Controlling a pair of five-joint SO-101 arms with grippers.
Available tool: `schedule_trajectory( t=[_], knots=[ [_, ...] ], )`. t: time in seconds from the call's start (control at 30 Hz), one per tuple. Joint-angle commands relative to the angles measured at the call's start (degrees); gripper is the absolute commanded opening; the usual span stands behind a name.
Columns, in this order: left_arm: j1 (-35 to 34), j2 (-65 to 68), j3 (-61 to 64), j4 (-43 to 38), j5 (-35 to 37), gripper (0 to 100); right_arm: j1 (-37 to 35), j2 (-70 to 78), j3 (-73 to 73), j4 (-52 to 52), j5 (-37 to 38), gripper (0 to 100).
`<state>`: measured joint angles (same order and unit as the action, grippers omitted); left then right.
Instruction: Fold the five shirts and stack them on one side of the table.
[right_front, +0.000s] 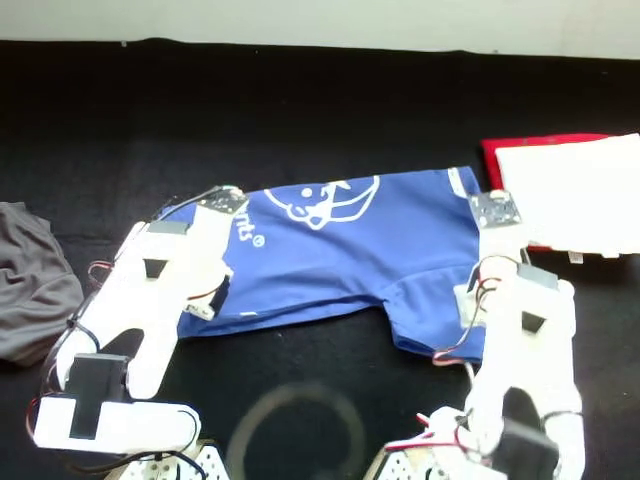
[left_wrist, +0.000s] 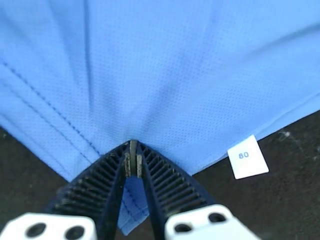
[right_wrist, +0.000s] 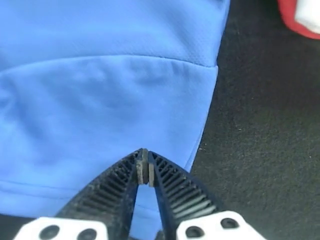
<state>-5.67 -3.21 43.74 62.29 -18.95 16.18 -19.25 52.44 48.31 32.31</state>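
The blue shirt (right_front: 350, 250) is lying spread across the middle of the table (right_front: 300, 110), print up, with one part hanging lower along its near edge on the right. The left gripper (left_wrist: 133, 165) is pinching cloth at the shirt's left end, jaws closed and fabric puckering toward the tips, with a small white tag (left_wrist: 247, 157) sitting just beside at the hem. The right gripper (right_wrist: 145, 167) is clamping closed on blue cloth near the shirt's right edge, with bare table lying just past it.

A fold of this shirt seems to be in hand, each arm holding one end. The next move is probably calling for both arms to lift together and evenly, keeping the cloth taut between them while carrying the held edge over the body of the shirt. A lopsided lift would be risking a skewed crease.

On the right, a white shirt (right_front: 575, 190) is resting folded on a red shirt (right_front: 520, 150), and the blue shirt's far right corner is lying very near that stack, so cloth swinging that way could be nudging it. A grey shirt (right_front: 35, 280) is sitting crumpled at the left edge, well apart. The far side of the table is offering the widest open room, while the near side is being crowded by the arms themselves
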Motion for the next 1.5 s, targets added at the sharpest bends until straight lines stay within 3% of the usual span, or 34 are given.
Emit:
schedule_trajectory(
  t=[0.0,0.2,0.47,0.73,0.8,0.9,1.03,1.17,1.47],
  knots=[
    [-4.09,-0.13,0.66,4.48,-4.48,1,3.74,3.82,-1.36,-3.91,3.16,0.6],
    [-8.92,-0.66,0.31,5.63,-7.38,1,4.97,4.79,-4.53,-3.56,2.99,0.6],
    [-0.66,-0.92,0.13,6.33,-6.07,1,0.57,-9.98,-4.97,4.97,2.81,0.6],
    [2.59,-12.97,-18.68,20.66,0.62,1,-0.48,-24.04,-9.89,7.08,-6.15,0.6],
    [2.15,-15.6,-25.1,21.36,0.62,1,-2.59,-21.14,-14.37,7.25,-8.62,0.6],
    [-0.48,-12.7,-30.2,16.18,0.62,1,-6.99,-12.44,-22.81,7.52,-10.9,0.6],
    [-1.71,0.22,-33.1,8.79,1.49,1,-13.05,3.21,-33.63,7.43,-14.24,0.6],
    [-2.68,13.41,-39.25,4.31,6.77,1,-17.01,19.91,-44.26,7.25,-17.14,0.6],
    [-8.48,31.52,-54.02,3.6,7.3,1,-12.53,46.55,-63.87,7.43,-19.52,0.6]
  ],
)
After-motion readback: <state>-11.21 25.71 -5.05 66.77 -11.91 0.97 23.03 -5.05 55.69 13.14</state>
